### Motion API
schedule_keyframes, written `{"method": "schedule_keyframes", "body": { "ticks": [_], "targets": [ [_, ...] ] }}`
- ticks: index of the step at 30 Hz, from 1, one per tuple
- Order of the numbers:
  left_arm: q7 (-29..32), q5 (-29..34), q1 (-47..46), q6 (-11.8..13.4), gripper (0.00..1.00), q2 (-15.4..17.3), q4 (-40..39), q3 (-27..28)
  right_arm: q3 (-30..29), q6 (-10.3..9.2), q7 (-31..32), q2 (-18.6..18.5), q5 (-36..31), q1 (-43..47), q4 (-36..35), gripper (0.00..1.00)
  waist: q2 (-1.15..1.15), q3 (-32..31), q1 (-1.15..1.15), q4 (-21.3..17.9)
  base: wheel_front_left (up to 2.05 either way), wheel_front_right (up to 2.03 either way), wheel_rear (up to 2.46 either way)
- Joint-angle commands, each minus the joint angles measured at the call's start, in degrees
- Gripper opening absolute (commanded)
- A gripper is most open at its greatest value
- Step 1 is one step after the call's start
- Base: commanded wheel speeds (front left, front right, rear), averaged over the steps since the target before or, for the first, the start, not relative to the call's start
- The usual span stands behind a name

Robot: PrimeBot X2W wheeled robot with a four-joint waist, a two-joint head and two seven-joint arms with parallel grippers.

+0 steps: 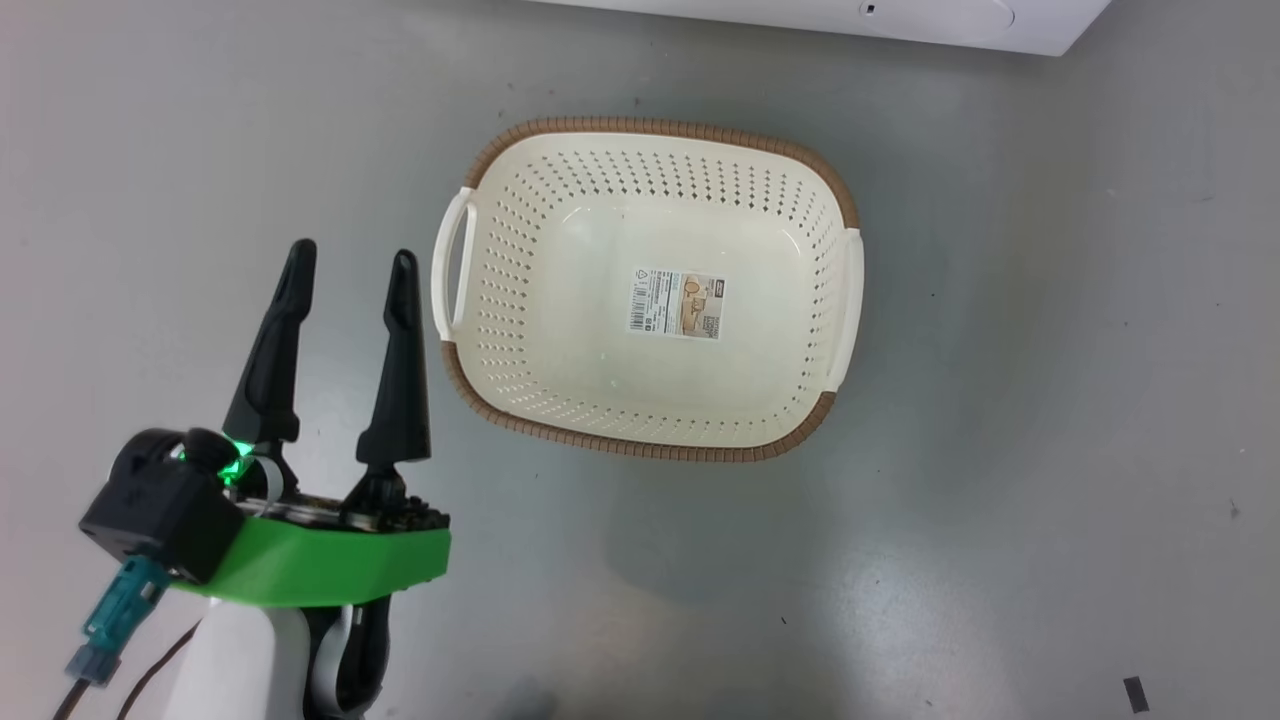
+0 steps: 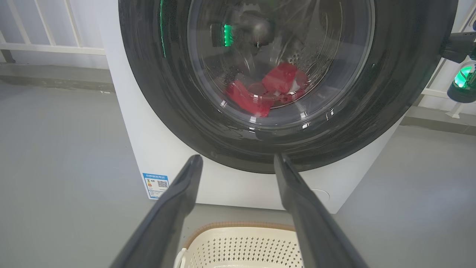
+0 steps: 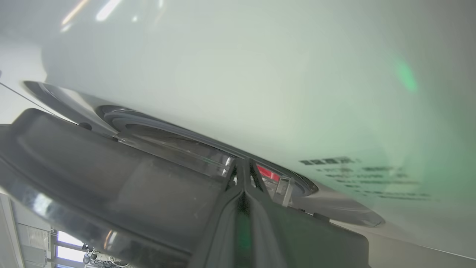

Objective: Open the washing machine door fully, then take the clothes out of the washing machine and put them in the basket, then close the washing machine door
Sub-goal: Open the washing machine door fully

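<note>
Here we are at the washing machine point(image 2: 167, 156), and the right pincer point(image 3: 243, 165) has its two dark fingers pressed tight together, tips tucked in at the edge of the washing machine door point(image 2: 390, 93), where a latch hook point(image 3: 283, 190) and a flash of red show in a narrow gap, so the door looks barely cracked, nowhere near fully open. That door is a rigid hinged disc, probably weighty, with a wide glossy black rim that I'd call slippery; hooking behind the rim edge on the latch side looks the sensible hold, not the bulging clear glass. Through that glass the clothes point(image 2: 279, 78) lie low in the drum, bright red fabric with bits of white, soft and limp and surely light, best pinched at a bunched fold, and likely to drape and trail over the door opening. The left pincer point(image 1: 352, 258) hangs over the grey floor point(image 1: 1000, 500) with fingers well apart, empty, just beside the basket point(image 1: 650, 130): cream perforated plastic, a rounded rectangle with a brown woven-look rim, a paper label point(image 1: 677, 303) on its base, standing empty in front of the machine, stiff but light enough to skid on that smooth floor
</note>
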Motion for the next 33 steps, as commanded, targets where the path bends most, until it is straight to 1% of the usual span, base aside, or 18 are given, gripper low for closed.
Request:
{"method": "schedule_keyframes", "body": {
  "ticks": [1,8,16,25,33],
  "targets": [
    [-0.44,-0.29,-0.2,0.54,1.0,1.44,-1.23,1.71,0.83,-0.03,1.12,1.63,0.0,-0.13,-1.27,0.0,0.0,-0.43,0.0,-0.04,0.0,0.0,0.0],
    [-0.44,-0.15,0.96,0.66,1.0,1.44,-0.3,2.07,1.7,-0.03,4.54,1.89,1.42,4.04,-1.83,0.0,0.0,-4.04,0.0,-0.93,0.0,0.0,0.0],
    [-0.44,0.61,2.66,0.62,1.0,1.44,0.61,2.65,2.25,-0.03,7.09,2.73,3.0,10.28,-4.97,0.0,0.0,-8.38,0.0,-2.49,0.0,0.0,0.0],
    [-0.44,1.03,4.23,0.34,1.0,1.44,1.17,3.06,2.43,-0.03,9.31,2.83,4.07,15.81,-6.85,0.0,0.0,-11.47,0.0,-3.62,0.0,0.0,0.0],
    [-0.44,1.4,5.41,0.07,1.0,1.44,1.46,3.48,2.96,-0.03,11.48,3.65,5.06,20.58,-8.81,0.0,0.0,-13.64,0.0,-4.42,0.0,0.0,0.0]
  ]
}}
